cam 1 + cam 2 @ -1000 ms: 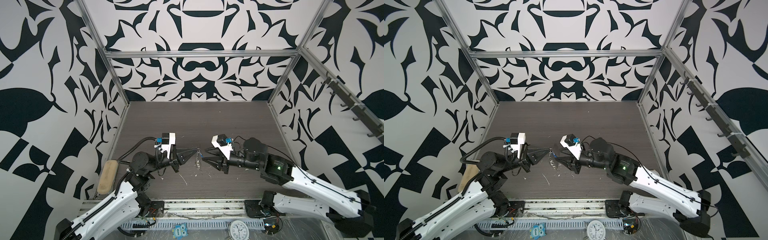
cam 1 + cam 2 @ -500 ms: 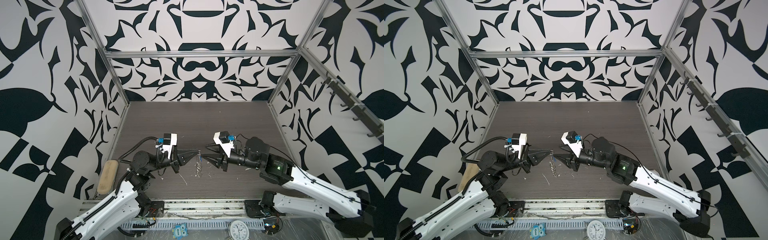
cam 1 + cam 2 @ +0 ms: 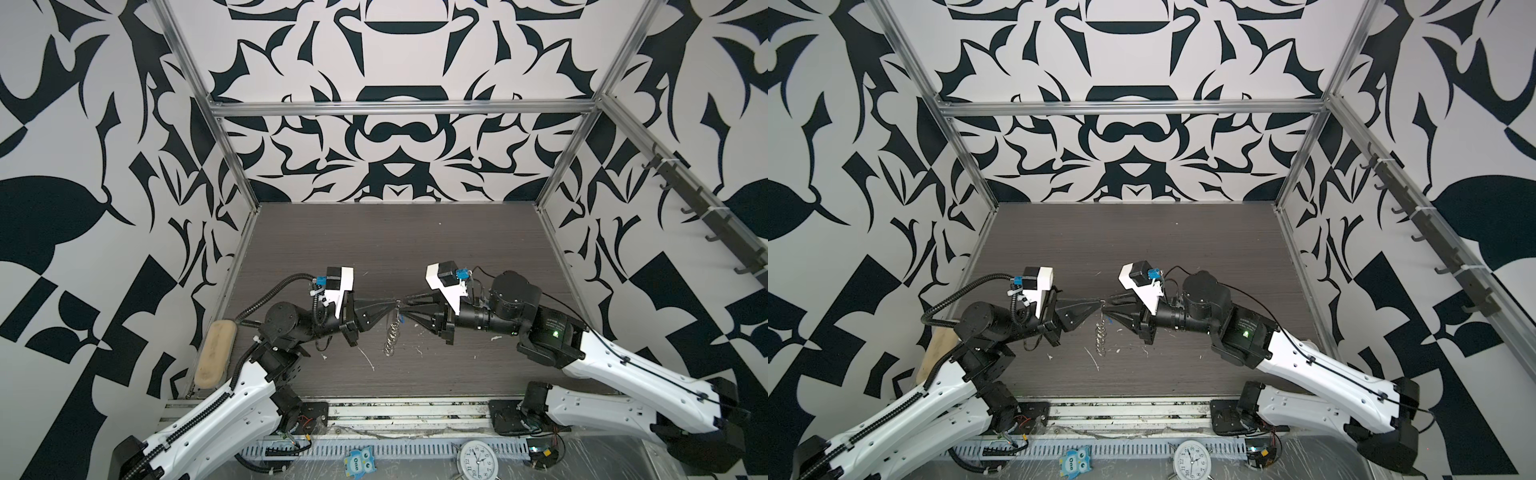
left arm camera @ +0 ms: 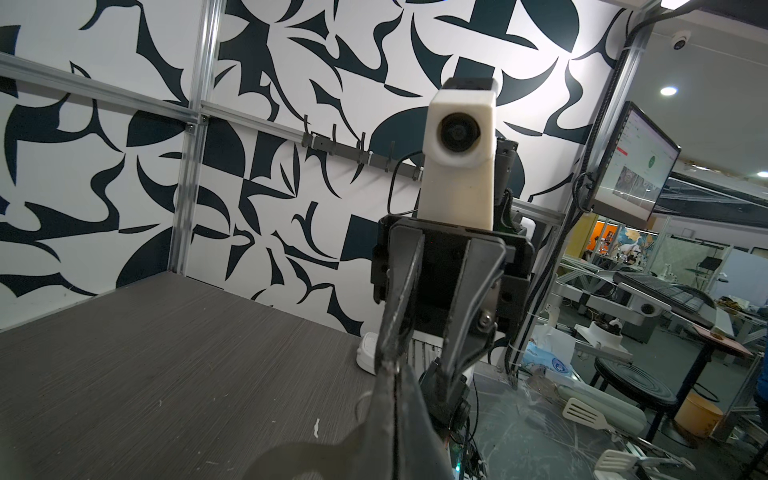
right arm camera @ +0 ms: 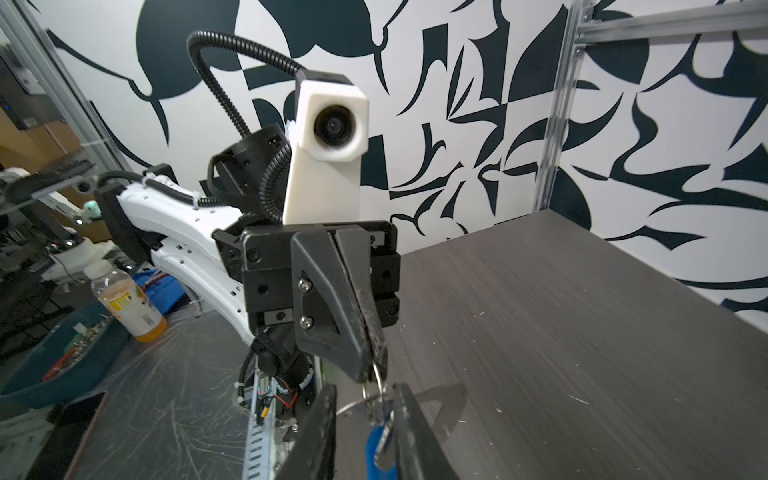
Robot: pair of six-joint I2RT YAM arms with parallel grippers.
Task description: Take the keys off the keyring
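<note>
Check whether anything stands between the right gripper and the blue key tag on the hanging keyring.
Nothing visible does. The blue key tag hangs inside the open right gripper, just below the left gripper, which is shut on a ring of the keyring.

left hand (image 3: 396, 305): clamped on keyring (image 3: 390, 337) top | right hand (image 3: 406, 307): spread beside it | keyring: dangling
</note>
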